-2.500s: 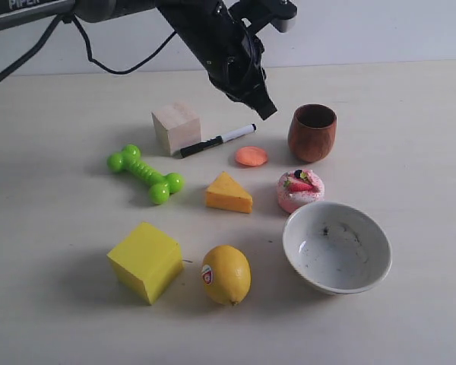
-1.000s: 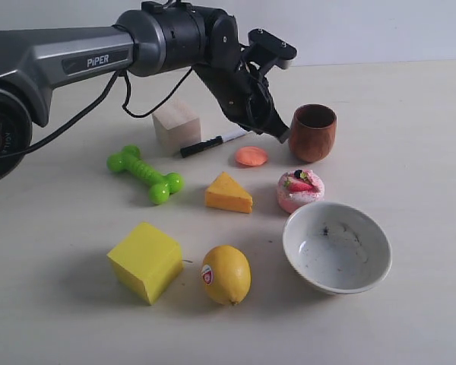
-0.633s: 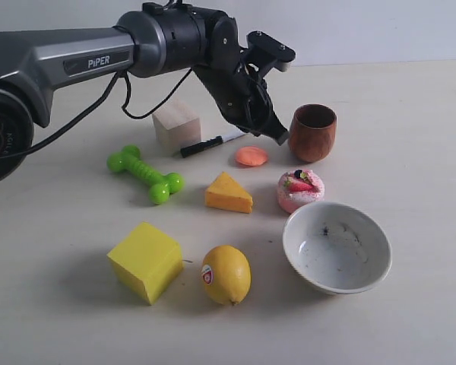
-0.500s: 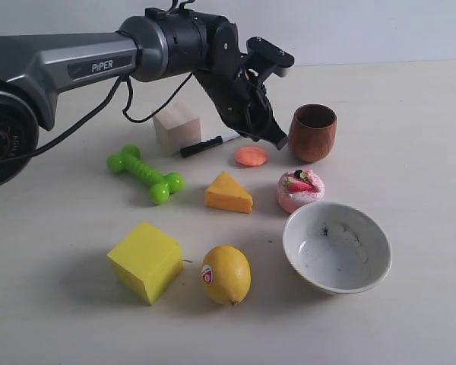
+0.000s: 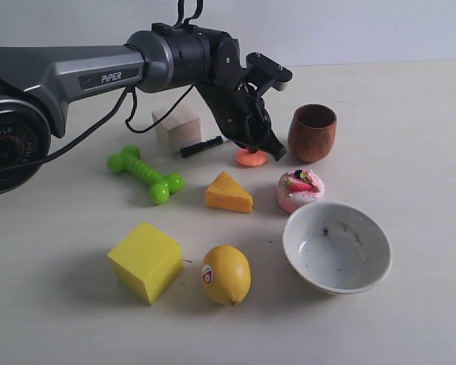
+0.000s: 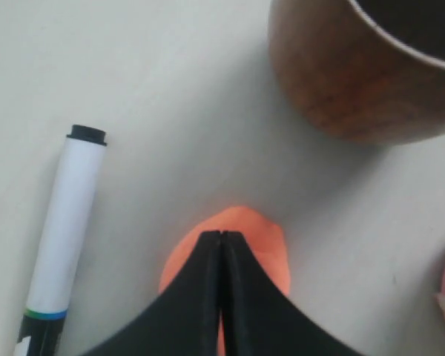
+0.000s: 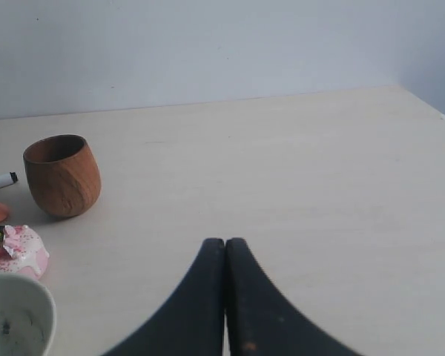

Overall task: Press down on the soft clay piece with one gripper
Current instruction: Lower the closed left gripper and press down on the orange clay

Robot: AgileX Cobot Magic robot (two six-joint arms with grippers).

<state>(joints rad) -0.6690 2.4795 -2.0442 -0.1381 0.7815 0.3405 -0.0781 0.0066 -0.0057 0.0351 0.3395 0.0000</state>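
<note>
The pale counter [image 5: 410,137] carries everything, and the dark grey left arm [image 5: 68,68], marked "PiPER", reaches across it from the left of the exterior view and angles down toward the middle. Nearest the front on the right sits a speckled white bowl [image 5: 337,285], with a yellow block [image 5: 145,261] at the front left and a lemon [image 5: 226,274] between the two. Farther back stands a round brown wooden cup [image 5: 312,134], upright, and to its left, behind the arm's cable, a pale wooden cube [image 5: 175,128]. A green dumbbell toy [image 5: 144,173] lies in front of the cube, an orange-yellow cheese wedge [image 5: 228,193] sits near the middle, and a pink strawberry-topped cake [image 5: 300,190] is just behind the bowl. A white marker [image 5: 201,146] with a black cap lies partly under the arm, between the cube and the cup. The soft clay piece [image 5: 248,158], a small flat salmon-orange lump, lies between the marker and the cup, behind the cheese wedge. The left fingers [image 6: 196,297] are closed together with nothing between them, their tips set over the middle of the clay; whether they press into it I cannot tell. The right fingers [image 7: 200,297] are likewise closed and empty, above bare counter well apart from the cup.
</note>
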